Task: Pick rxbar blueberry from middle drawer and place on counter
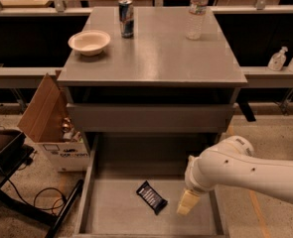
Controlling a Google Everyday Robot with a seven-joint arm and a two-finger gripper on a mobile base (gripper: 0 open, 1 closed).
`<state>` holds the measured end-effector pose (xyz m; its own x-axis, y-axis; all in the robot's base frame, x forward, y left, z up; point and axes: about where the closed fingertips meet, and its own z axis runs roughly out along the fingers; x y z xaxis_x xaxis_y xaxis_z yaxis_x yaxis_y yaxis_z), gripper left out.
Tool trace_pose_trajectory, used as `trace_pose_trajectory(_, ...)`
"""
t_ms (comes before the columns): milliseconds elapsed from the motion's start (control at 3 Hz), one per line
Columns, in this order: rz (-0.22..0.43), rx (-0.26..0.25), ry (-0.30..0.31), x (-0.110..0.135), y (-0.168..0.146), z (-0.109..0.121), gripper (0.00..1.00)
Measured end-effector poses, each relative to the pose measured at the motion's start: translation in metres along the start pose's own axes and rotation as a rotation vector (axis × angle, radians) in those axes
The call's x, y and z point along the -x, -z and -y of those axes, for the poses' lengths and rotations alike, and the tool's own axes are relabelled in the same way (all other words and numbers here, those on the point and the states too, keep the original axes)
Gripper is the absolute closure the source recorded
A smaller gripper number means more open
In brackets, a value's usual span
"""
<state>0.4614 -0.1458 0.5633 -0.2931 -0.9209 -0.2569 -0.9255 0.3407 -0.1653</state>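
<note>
The rxbar blueberry, a small dark wrapper with pale lettering, lies flat and slanted on the floor of the open middle drawer, near its middle. The white arm reaches in from the right, and my gripper hangs over the drawer just right of the bar, a short gap from it. Only its pale yellowish finger end shows. The counter, a broad grey metal top, stands above and behind the drawer.
On the counter stand a white bowl, a blue-silver can and a clear water bottle. An open cardboard box sits on the floor left of the cabinet, with cables and a dark stand by it. Bottles sit on a shelf at right.
</note>
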Motion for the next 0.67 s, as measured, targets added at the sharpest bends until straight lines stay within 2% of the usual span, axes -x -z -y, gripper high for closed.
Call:
trace_pose_trajectory(333, 0.031, 0.037, -0.029, 0.013, -0.056, -0.016, 0.00)
trace_pose_trajectory(667, 0.038, 0.072, -0.089, 0.026, -0.108, -0.023, 0.00)
